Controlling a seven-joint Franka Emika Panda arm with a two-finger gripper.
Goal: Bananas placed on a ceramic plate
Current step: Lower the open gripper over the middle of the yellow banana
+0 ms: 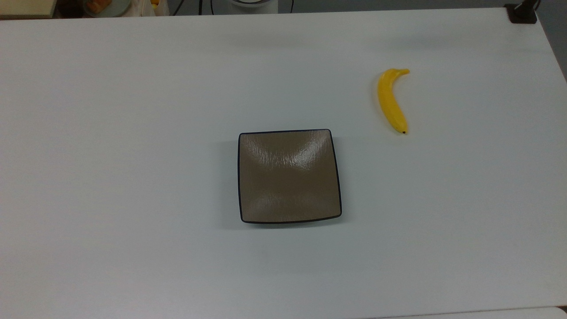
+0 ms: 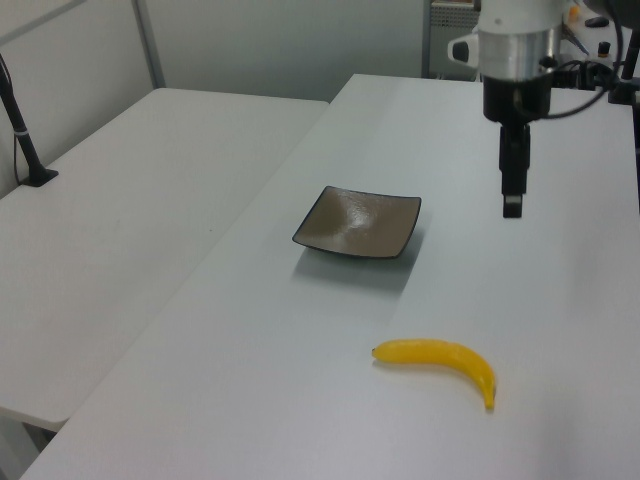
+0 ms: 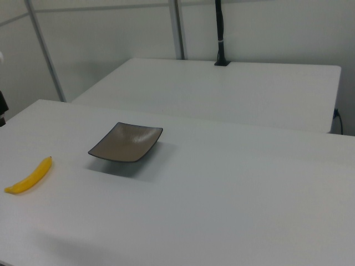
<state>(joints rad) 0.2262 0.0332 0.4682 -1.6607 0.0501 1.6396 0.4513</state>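
Yellow banana [image 1: 391, 101] lies flat on the white table [image 1: 133, 133], well apart from the brown ceramic plate [image 1: 289, 176], toward the top view's upper right. We judge a mid-body grasp across its curve best. Gripper [image 2: 513, 187] hangs above the table, touching nothing; we cannot tell its opening.

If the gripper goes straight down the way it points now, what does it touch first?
Probably the bare table. In the left view the gripper hangs pointing down, apart from the plate and the banana. Depth is unclear, so this is only a judgement.
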